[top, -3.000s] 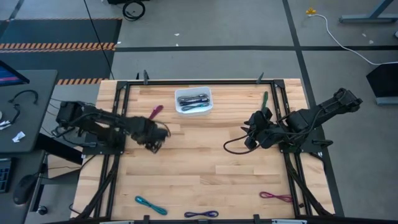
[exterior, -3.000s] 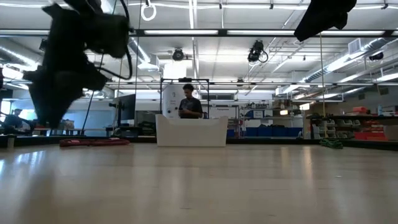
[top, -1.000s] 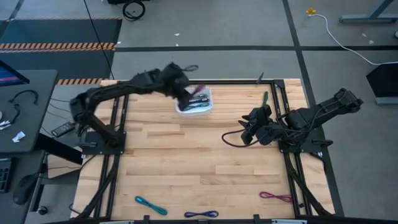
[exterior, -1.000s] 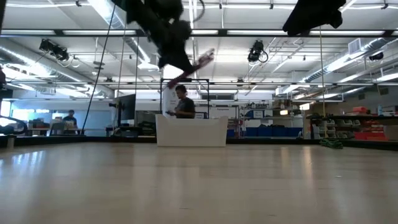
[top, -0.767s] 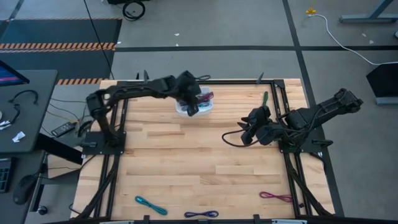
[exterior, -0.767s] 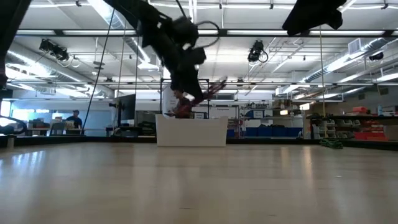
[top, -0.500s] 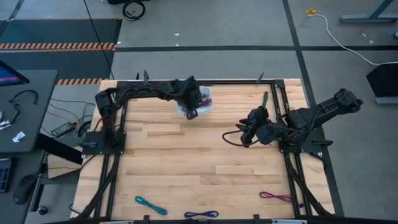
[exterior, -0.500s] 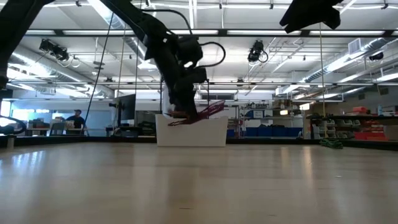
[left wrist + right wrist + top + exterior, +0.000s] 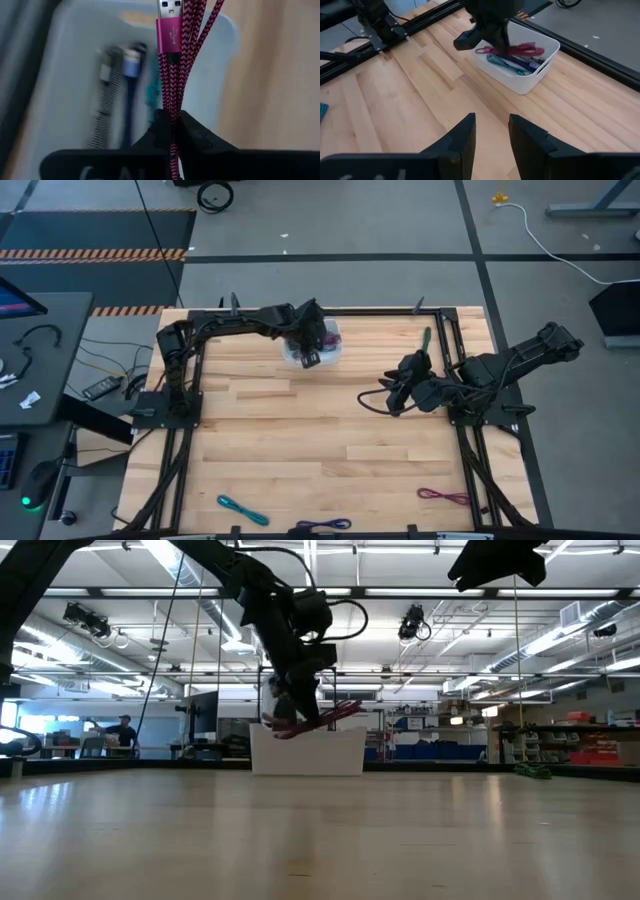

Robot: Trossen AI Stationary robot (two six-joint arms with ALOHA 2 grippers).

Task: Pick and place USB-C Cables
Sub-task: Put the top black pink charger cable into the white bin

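My left gripper [image 9: 318,342] hangs over the white bin [image 9: 292,358] at the table's far middle, shut on a magenta USB-C cable bundle [image 9: 335,714] that sits at about rim height. Inside the bin lie a grey cable [image 9: 106,102], a blue one [image 9: 131,95] and a teal one [image 9: 153,97]. My right gripper [image 9: 492,134] waits open and empty at the table's right [image 9: 396,387]. A green cable [image 9: 426,337] lies at the far right; teal [image 9: 242,509], purple [image 9: 323,525] and magenta [image 9: 443,496] ones lie along the near edge. My left gripper pinches the magenta bundle [image 9: 173,107] between its two fingers, several strands together, part way along its length. The fingers [image 9: 298,705] come from above, pointing down, and lie across the bundle. The bundle sticks out to both sides, nearly level, its plug end [image 9: 167,27] over the bin.
A black metal frame [image 9: 452,340] runs along the table's far, left and right edges. Bare wooden tabletop [image 9: 320,440] stretches between the bin and the near edge. People stand in the room behind the table [image 9: 122,730].
My left gripper has come from low over the table's left side to just over the bin, moving toward the right and far edges. The magenta bundle has gone from lying on the table left of the bin to being held nearly level at rim height.
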